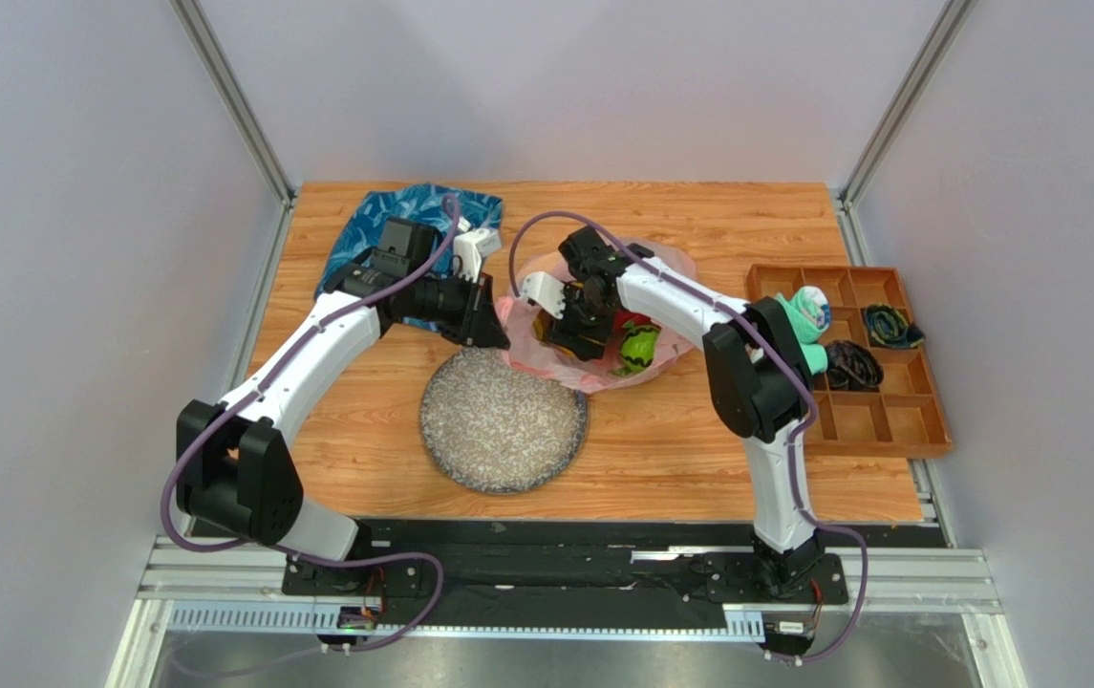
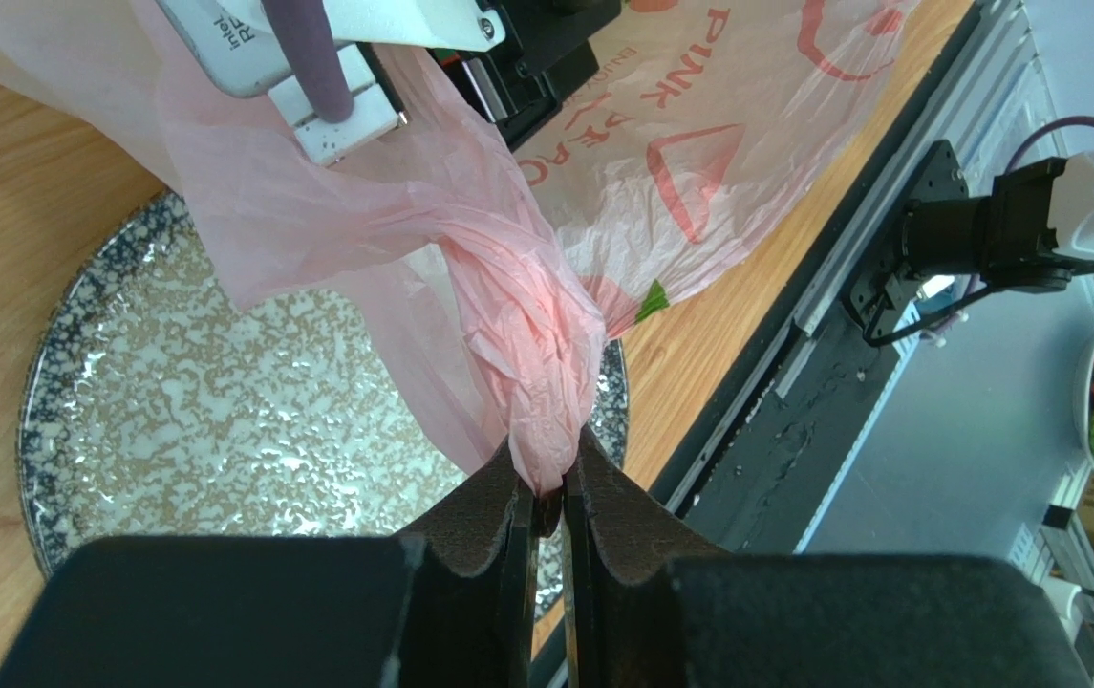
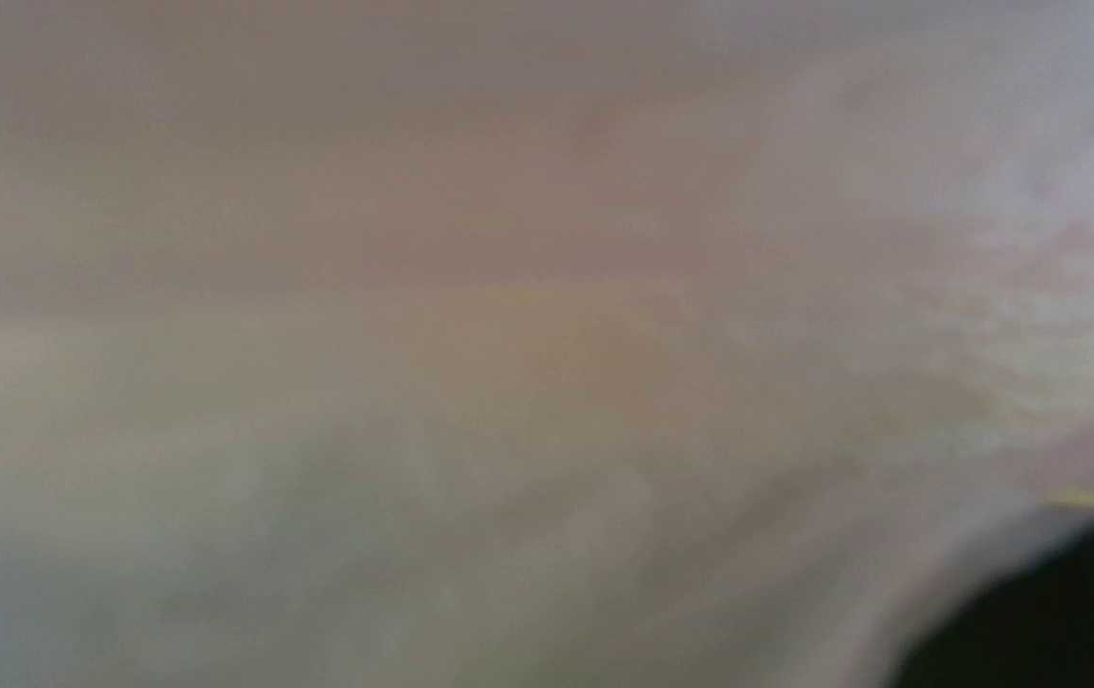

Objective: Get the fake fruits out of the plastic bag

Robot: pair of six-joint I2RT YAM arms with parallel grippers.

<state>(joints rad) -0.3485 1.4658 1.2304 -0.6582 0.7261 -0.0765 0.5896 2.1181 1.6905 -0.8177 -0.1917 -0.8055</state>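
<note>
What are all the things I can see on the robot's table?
table: one, light wood, under everything
plastic bag: one, see-through pink, middle of the table
fake fruits: a few showing, green and red, inside the bag; the rest are hidden
plate: one, speckled grey, just in front of the bag
cloth: one, blue with leaves, back left
tray: one, brown with compartments, right side
rolled bundle: one, teal and white, in the tray
coiled things: two, black, in the tray
left tool: one, black, shut on a twisted bit of the bag
right tool: one, black, down in the bag; partly open; cannot tell if closed on something
</note>
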